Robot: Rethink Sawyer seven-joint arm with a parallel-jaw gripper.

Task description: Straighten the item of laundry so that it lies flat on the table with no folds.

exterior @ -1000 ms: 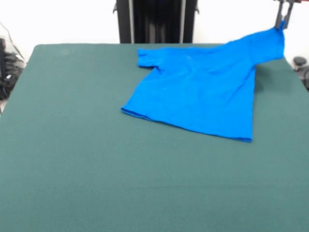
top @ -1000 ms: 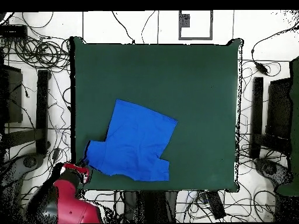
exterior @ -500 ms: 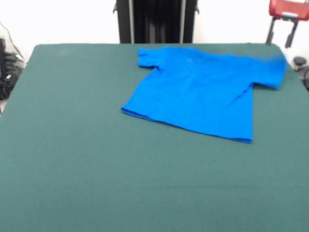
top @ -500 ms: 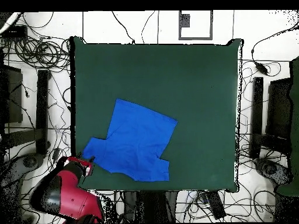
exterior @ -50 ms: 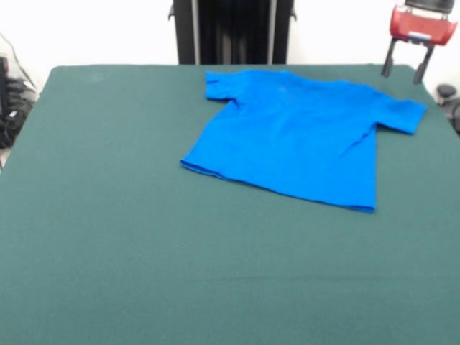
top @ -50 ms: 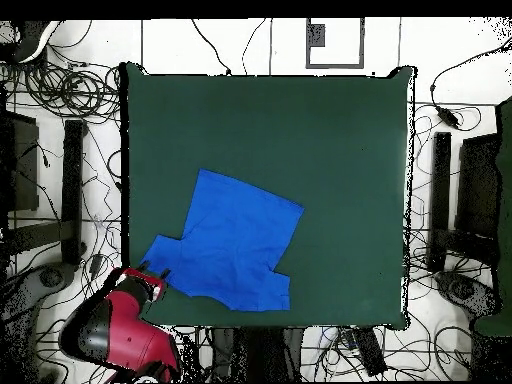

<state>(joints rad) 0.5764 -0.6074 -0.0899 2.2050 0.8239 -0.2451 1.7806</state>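
The item of laundry (exterior @ -50 ms: 295,136), a bright blue short-sleeved T-shirt, lies spread on the dark green table (exterior @ -50 ms: 108,215) toward the far right corner in the front view. Both sleeves lie out to the sides and the hem points toward the table's middle. In the overhead view the T-shirt (top @ -50 ms: 235,240) sits near the lower left of the table (top @ -50 ms: 340,150). My gripper (exterior @ -50 ms: 401,70) hangs open above the right sleeve, holding nothing; its red body shows at the top edge. From overhead the gripper (top @ -50 ms: 152,270) is just at the sleeve's tip.
A black pedestal column (exterior @ -50 ms: 231,30) stands behind the table's far edge. Cables (top @ -50 ms: 70,90) and black stands (top @ -50 ms: 72,190) surround the table on the floor. The red arm (top @ -50 ms: 115,335) sits off the table's lower left corner in the overhead view.
The gripper let go of the right sleeve, which dropped flat onto the table. The gripper then opened wider and shifted slightly left in the front view, above the sleeve.
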